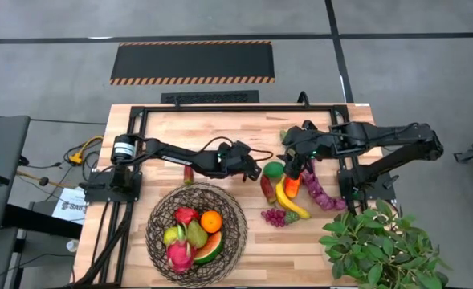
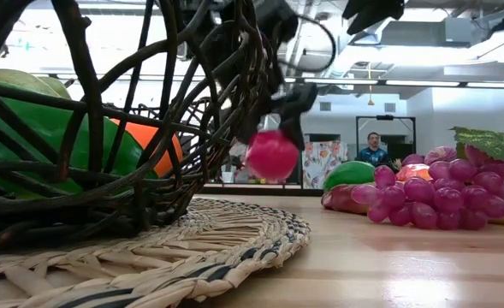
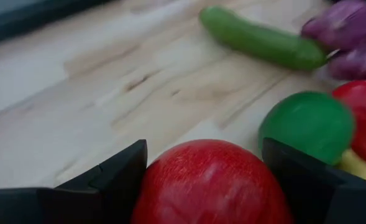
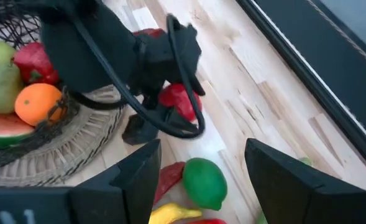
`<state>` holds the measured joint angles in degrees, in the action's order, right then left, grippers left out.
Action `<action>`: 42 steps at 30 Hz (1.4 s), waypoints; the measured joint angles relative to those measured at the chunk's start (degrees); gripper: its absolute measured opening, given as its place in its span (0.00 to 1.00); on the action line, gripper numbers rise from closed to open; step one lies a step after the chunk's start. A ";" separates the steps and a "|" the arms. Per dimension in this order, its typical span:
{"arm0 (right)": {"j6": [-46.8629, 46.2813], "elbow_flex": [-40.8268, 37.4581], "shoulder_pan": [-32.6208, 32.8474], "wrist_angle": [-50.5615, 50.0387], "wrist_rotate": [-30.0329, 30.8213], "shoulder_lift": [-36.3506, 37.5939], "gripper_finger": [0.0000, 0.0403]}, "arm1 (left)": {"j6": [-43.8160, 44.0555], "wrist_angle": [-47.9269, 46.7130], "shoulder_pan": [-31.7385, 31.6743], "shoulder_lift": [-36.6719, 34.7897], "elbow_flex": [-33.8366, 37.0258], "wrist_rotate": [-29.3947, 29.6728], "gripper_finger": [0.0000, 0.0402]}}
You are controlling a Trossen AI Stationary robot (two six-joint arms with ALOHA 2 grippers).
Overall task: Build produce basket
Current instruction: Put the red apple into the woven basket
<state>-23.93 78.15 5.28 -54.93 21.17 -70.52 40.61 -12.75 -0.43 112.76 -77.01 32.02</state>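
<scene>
The dark wire basket (image 1: 157, 210) stands on a woven mat (image 2: 234, 239) at the near middle. It holds an orange (image 1: 211, 221), a watermelon slice (image 1: 209, 247), a pink dragonfruit (image 1: 180, 255) and other produce. My left gripper (image 1: 252, 171) is just beyond the basket's far right rim, shut on a red apple (image 3: 210, 183). My right gripper (image 4: 201, 149) hangs open above the loose pile: a green round fruit (image 1: 274, 169), a banana (image 1: 291, 201), purple grapes (image 2: 440, 197) and a cucumber (image 3: 260, 42), all lying on the table. My left gripper pinches the red apple by its two opposite sides (image 3: 155, 186) between its two fingers (image 3: 117, 177). The fingers slant down toward the table's right. The apple (image 2: 271, 156) hangs lifted clear of the table.
A leafy green plant (image 1: 381, 245) fills the near right corner. A black frame (image 1: 220, 108) runs along the table's far edge and down beside both arm bases. Bare wood lies between the basket and the pile.
</scene>
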 joint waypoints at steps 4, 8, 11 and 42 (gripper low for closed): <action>-0.10 0.03 1.11 1.32 0.04 4.16 0.63 | -2.73 -0.19 0.75 -1.91 -1.81 0.12 0.68; -1.12 0.08 2.75 1.38 0.58 9.37 0.63 | -6.24 0.08 1.72 -4.87 -3.40 -0.57 0.68; -2.18 0.11 4.44 0.88 2.99 13.35 0.63 | -9.95 0.10 3.31 -7.91 -4.20 -2.40 0.68; -9.20 0.07 10.21 -8.06 13.51 20.47 0.63 | -0.99 -20.65 35.92 -10.84 -4.26 -1.75 0.70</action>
<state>-33.13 78.22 15.49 -62.98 34.68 -50.05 39.62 -33.41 35.48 101.92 -81.28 30.28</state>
